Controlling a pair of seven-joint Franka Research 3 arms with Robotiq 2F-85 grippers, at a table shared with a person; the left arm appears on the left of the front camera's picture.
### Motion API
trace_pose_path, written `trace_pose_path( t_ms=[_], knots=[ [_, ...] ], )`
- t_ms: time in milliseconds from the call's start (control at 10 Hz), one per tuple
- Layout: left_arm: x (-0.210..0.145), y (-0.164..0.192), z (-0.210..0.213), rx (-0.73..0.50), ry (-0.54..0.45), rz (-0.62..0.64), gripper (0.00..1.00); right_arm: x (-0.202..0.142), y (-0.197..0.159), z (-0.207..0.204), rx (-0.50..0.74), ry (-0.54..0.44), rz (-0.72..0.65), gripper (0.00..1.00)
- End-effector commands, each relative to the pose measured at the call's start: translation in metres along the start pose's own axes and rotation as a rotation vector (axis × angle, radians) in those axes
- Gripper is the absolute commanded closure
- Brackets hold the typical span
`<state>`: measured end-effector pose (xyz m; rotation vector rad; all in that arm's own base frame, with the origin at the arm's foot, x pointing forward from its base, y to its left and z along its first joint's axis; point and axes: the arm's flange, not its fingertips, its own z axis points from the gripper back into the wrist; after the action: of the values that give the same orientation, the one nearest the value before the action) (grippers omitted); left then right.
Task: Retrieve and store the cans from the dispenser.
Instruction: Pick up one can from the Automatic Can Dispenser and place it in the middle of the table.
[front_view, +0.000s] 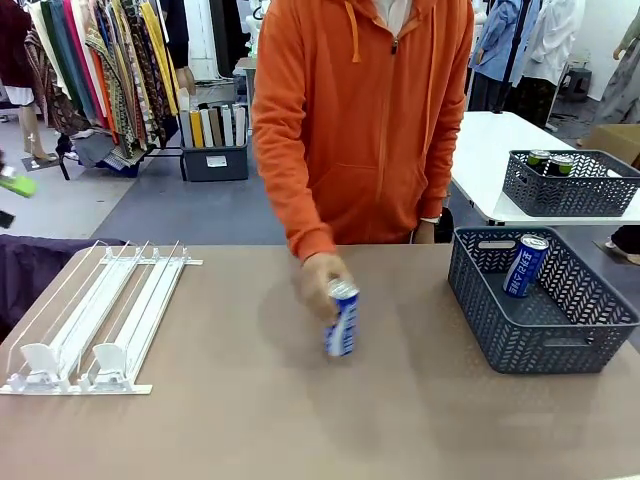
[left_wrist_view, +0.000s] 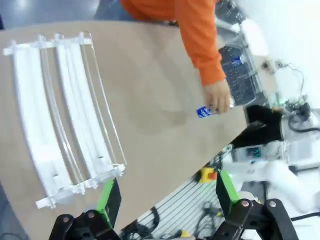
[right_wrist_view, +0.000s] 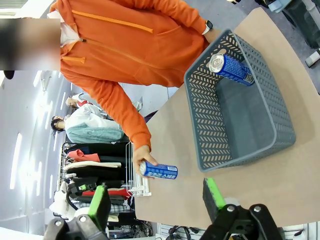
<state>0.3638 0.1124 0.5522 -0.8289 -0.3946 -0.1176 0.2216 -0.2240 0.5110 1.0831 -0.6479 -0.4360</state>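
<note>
1. Front view: a blue can (front_view: 342, 320) is held tilted by the person's hand (front_view: 322, 279) at mid-table, between the dispenser (front_view: 95, 320) and the grey basket (front_view: 545, 340). A second blue can (front_view: 526, 265) is seen leaning inside that basket.
2. Left wrist view: the left gripper (left_wrist_view: 167, 197) is spread wide, nothing between its pads. The dispenser (left_wrist_view: 65, 115) lies ahead and to one side of it, its rails bare of cans; the held can (left_wrist_view: 207, 111) is well beyond the fingers.
3. Right wrist view: the right gripper (right_wrist_view: 156, 197) is likewise released and holds nothing. The basket (right_wrist_view: 235, 100) lies ahead of it, with a can (right_wrist_view: 231, 67) inside; the held can (right_wrist_view: 159, 170) is well past the fingertips.
4. Step judged: storing is partly done, and the can in the hand is being moved by the person, not the robot.
5. Next move, as a judgement: the can would need to be released or offered, then grasped around its body by the nearer right gripper and carried over the basket rim.
</note>
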Motion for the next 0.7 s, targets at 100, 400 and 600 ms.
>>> trace_pose_path(
  t_ms=[100,400,600],
  knots=[
    [-0.03,0.035,-0.001,-0.13,-0.105,0.073,0.0,0.002,0.001,-0.001,0.039,-0.015,0.023,0.0],
    [-0.025,0.035,0.011,-0.092,-0.079,0.089,0.0,0.002,0.001,-0.001,0.039,-0.015,0.023,0.0],
    [-0.025,0.035,0.011,-0.092,-0.079,0.089,0.0,0.002,0.001,-0.001,0.039,-0.015,0.023,0.0]
  ],
)
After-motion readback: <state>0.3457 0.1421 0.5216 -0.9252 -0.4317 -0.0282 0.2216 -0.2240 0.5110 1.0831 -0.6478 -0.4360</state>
